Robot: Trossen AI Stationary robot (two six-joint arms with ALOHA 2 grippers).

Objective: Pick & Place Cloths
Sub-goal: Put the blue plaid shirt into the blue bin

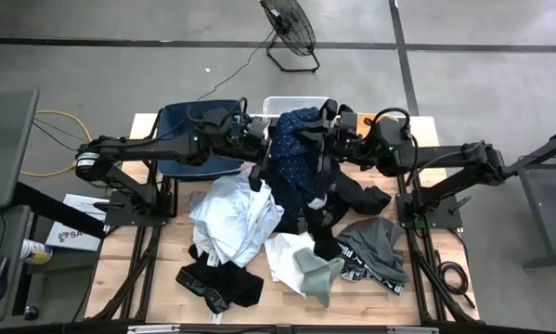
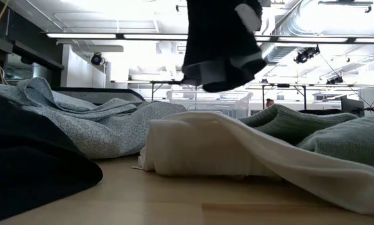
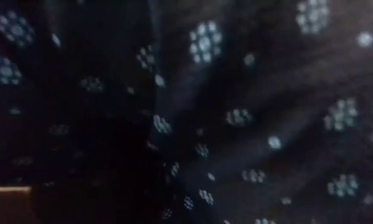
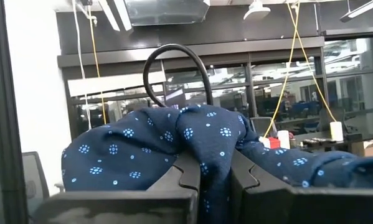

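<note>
The right gripper (image 4: pixel 214 180) was clenched on the navy patterned cloth (image 1: pixel 296 148), holding it raised over the table's far middle, probably so it hung clear of the other cloths (image 1: pixel 236 218); whether the left gripper (image 1: pixel 259 139) gripped it too I could not tell. The wooden table (image 1: pixel 148 278) stood on grey concrete floor, a fan (image 1: pixel 290 28) beyond it.

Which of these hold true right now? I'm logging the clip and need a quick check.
1. The right gripper has its jaws shut on the navy dotted fabric garment. True.
2. That garment lies flat on the wooden table. False: it hangs lifted between the arms.
3. A pale blue crumpled shirt lies below the left arm. True.
4. The grey-green cloth sits in the navy fabric bin. False: it lies on the table.
</note>
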